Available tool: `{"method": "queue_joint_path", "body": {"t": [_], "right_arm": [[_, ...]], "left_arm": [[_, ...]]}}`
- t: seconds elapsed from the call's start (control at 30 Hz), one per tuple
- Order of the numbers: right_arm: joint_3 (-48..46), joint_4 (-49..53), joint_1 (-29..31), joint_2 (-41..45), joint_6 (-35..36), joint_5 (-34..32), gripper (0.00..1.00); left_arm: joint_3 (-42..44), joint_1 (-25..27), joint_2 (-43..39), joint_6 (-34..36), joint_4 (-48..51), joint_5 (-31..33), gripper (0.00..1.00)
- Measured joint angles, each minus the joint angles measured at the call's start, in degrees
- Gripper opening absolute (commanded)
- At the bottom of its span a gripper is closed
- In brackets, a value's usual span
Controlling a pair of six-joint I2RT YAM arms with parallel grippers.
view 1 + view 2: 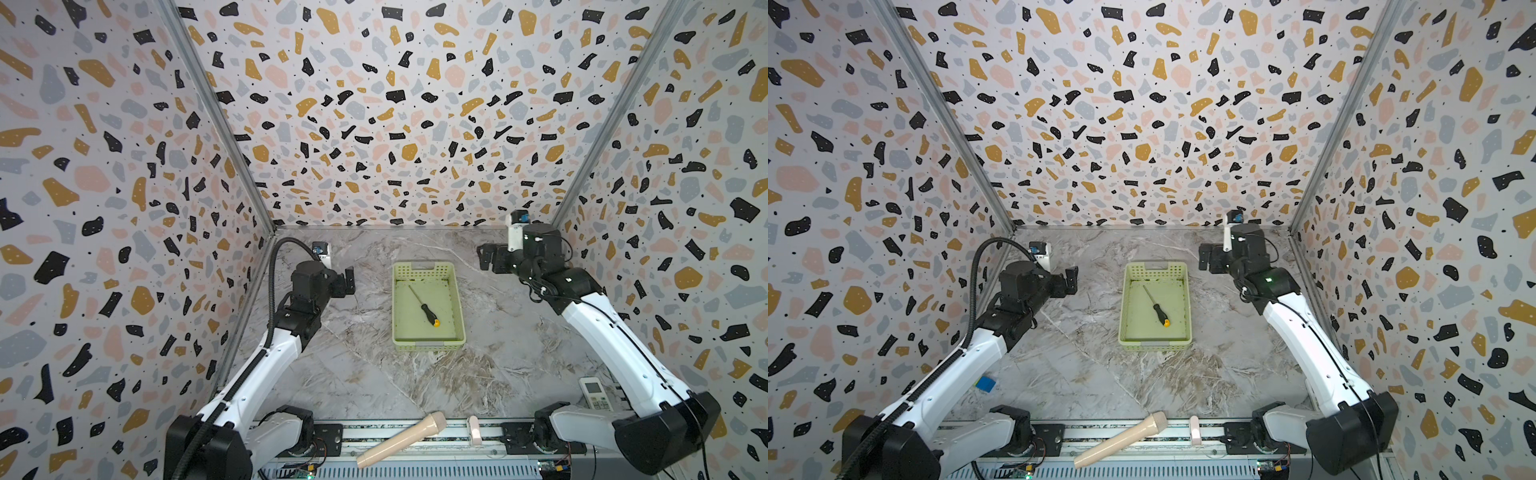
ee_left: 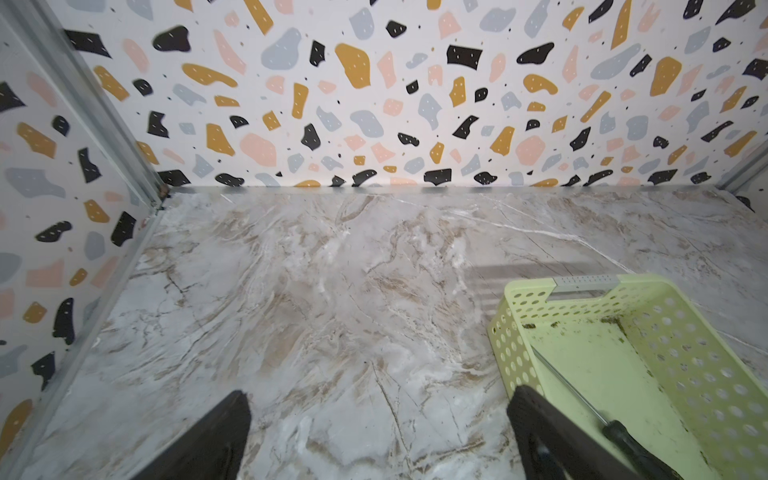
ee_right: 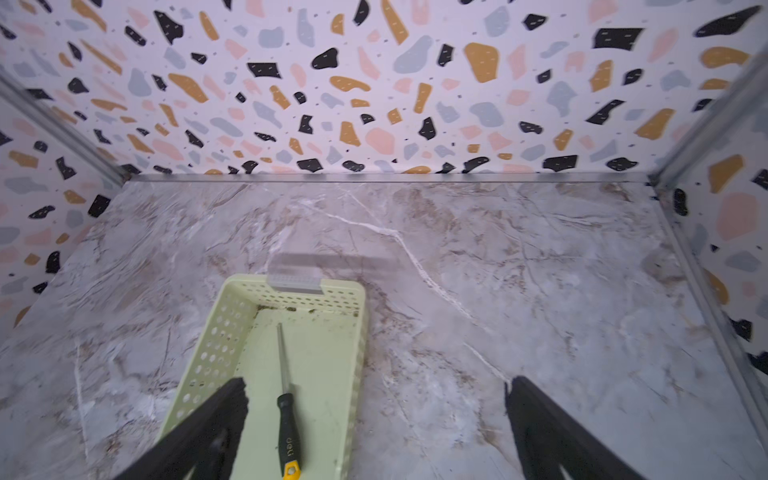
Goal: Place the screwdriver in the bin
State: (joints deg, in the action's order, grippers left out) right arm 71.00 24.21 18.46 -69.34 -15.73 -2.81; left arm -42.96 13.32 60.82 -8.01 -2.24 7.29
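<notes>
The screwdriver [image 1: 424, 307] [image 1: 1156, 306] lies flat and slantwise on the floor of the pale yellow-green bin [image 1: 428, 344] [image 1: 1156, 344] in both top views, its orange cap toward the near end. My left gripper [image 1: 348, 280] [image 2: 380, 392] hovers open, left of the bin, nothing between its fingers. My right gripper [image 1: 488, 255] [image 3: 376, 381] is open and raised beyond the bin's far right corner, apart from it. The right wrist view shows the screwdriver [image 3: 287, 419] in the bin [image 3: 216, 349]. The left wrist view shows its shaft [image 2: 569, 386] inside the bin [image 2: 685, 353].
A long beige cylinder [image 1: 401, 444] and a small pale clip-like piece [image 1: 473, 430] lie on the front rail. A white remote control [image 1: 596, 392] rests at the near right under my right arm. A blue and yellow block [image 1: 985, 383] peeks out beside my left arm.
</notes>
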Motion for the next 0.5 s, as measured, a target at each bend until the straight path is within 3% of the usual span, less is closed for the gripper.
{"method": "queue_joint_path", "body": {"t": [0.27, 0.5], "right_arm": [[-15.32, -5.68, -6.99, 3.61, 2.10, 1.07, 0.99], [-21.99, -10.80, -8.70, 9.92, 3.28, 1.99, 0.99]], "left_arm": [[14.03, 0.00, -8.39, 1.20, -14.64, 8.66, 1.00], [14.73, 0.00, -7.63, 2.49, -18.64, 11.76, 0.99]]}}
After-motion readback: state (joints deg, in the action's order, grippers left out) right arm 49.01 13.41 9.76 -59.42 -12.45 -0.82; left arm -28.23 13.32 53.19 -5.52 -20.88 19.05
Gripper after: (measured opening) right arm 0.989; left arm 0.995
